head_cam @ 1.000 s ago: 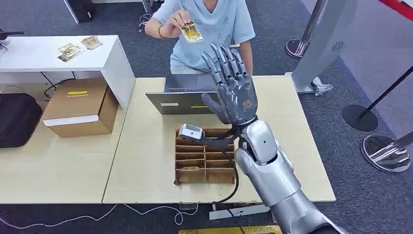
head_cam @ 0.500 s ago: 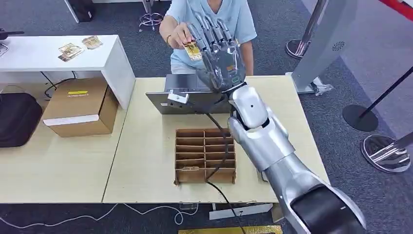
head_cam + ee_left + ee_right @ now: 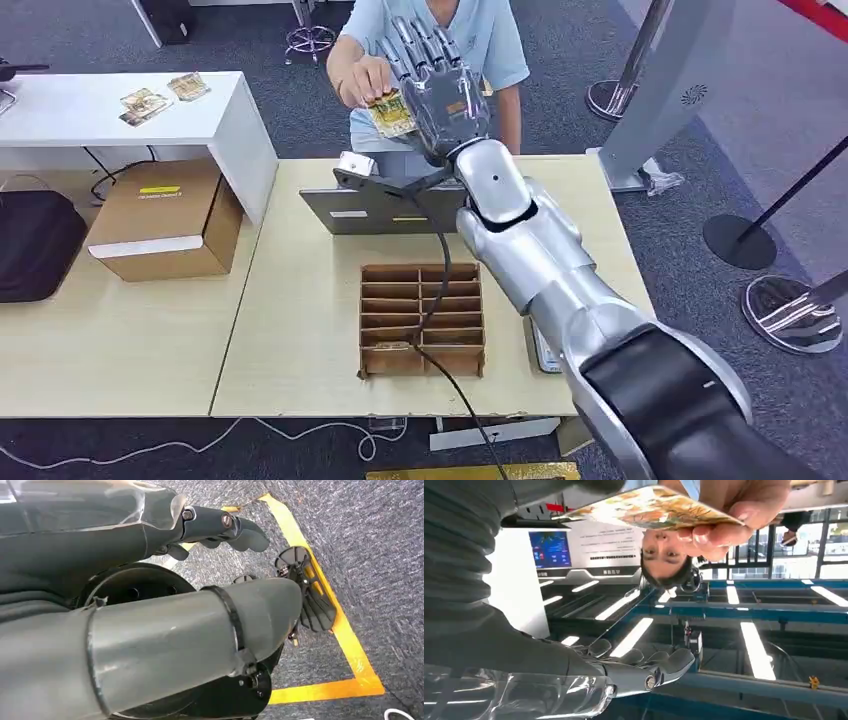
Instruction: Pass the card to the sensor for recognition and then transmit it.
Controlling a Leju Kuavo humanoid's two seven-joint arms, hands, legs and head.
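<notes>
Right hand: the grey many-fingered right hand [image 3: 437, 85] is raised at the far side of the pale wooden desk [image 3: 300, 330], fingers spread and pointing up, holding nothing; its palm is just beside the card.
Card: the small yellow illustrated card [image 3: 391, 113] is pinched in the person's hand [image 3: 362, 78] in front of the light-blue shirt [image 3: 490, 40]; from the right wrist view the card [image 3: 651, 507] is between the person's fingertips, apart from the robot's fingers [image 3: 659, 667].
Left hand: the dark left hand [image 3: 220, 530] hangs over grey carpet [image 3: 370, 540] with yellow floor tape [image 3: 345, 630]; its fingers are loosely bent, with nothing in them.
Organiser: a brown cardboard divider box with many slots [image 3: 422, 320] stands near the middle of the desk, a black cable [image 3: 440, 260] running across it.
Laptop: a grey laptop [image 3: 375, 205] stands beyond the box, in front of the person.
Side: a white desk [image 3: 120, 125] with more cards [image 3: 142, 103] on it, and a brown cardboard carton [image 3: 165, 220] beside it.
</notes>
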